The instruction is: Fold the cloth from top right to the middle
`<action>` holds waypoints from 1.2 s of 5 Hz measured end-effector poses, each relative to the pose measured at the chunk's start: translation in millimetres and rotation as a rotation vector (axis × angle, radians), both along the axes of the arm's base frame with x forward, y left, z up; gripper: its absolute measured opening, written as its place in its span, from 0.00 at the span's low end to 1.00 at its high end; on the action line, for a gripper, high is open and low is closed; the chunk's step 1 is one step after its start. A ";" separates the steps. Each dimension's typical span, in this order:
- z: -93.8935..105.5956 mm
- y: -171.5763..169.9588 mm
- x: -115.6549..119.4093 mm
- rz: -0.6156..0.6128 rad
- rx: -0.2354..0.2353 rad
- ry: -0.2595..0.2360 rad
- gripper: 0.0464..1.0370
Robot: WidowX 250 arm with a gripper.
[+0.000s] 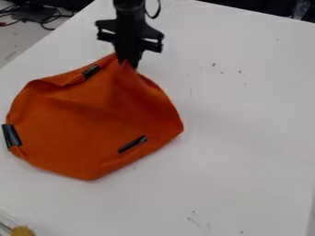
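A yellow thing point(22, 231), only partly visible, sits at the near left corner. Dark cables point(48, 20) lie far left, beyond the worktop point(246, 143). The orange cloth point(80, 120), with three black strips, spreads from the worktop's left to its middle. The pincer point(128, 62) is clenched on its peaked far edge.

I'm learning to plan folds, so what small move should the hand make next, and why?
Probably ease the hand toward the middle of the orange cloth, keeping its grip: it appears to pinch the upper edge, where the fabric gathers to a peak, and that edge is not yet folded over the middle.
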State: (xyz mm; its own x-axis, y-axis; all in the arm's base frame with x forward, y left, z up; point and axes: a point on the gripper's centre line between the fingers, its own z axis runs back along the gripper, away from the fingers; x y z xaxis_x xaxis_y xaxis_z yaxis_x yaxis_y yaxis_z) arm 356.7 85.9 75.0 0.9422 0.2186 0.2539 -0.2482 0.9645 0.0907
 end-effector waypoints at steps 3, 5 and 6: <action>-33.0 23.5 -64.3 0.159 -0.107 0.031 0.18; -34.7 23.3 -69.8 0.132 -0.121 0.059 0.76; -24.0 26.6 -68.7 0.127 -0.095 0.048 0.97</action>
State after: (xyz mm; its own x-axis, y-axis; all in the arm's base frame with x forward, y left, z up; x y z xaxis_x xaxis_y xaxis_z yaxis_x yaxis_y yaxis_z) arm 288.0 112.5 51.0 0.9161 0.3574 0.1818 -0.3661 0.9305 0.0152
